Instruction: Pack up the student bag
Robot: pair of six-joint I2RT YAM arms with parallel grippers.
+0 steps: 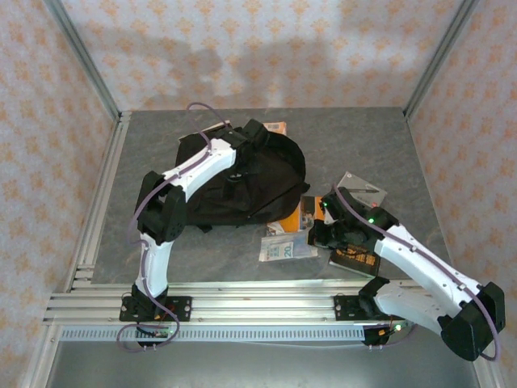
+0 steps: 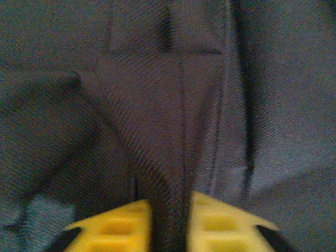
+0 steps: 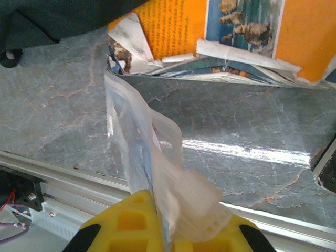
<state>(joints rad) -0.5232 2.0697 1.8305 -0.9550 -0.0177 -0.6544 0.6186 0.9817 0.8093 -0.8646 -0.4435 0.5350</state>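
Right end effector [image 3: 167, 216] is clamped shut on the edge of a clear plastic pouch [image 3: 137, 136], which hangs limp over the table [image 3: 226, 115]. Past it lie orange-and-blue books [image 3: 181, 26] with loose pages. Left end effector [image 2: 169, 223] is closed on a raised fold of black woven cloth [image 2: 157, 105], pinched between its yellow pads [image 2: 113, 226]; a stitched seam runs up the fold.

From above, the student bag [image 1: 258, 182] lies flat at mid table, the left arm stretched over its far side. The books [image 1: 291, 225] touch its right edge, the plastic pouch hangs just in front, and a dark book [image 1: 355, 257] sits beside the right arm.

Handling guess: the bag is soft and floppy and sags wherever it isn't held. Plain cloth may slide out of a pinch. Better holds are probably the seam, zip edge or a strap. The mouth likely needs holding open while the other arm feeds items in. I can't tell whether the zip is open.
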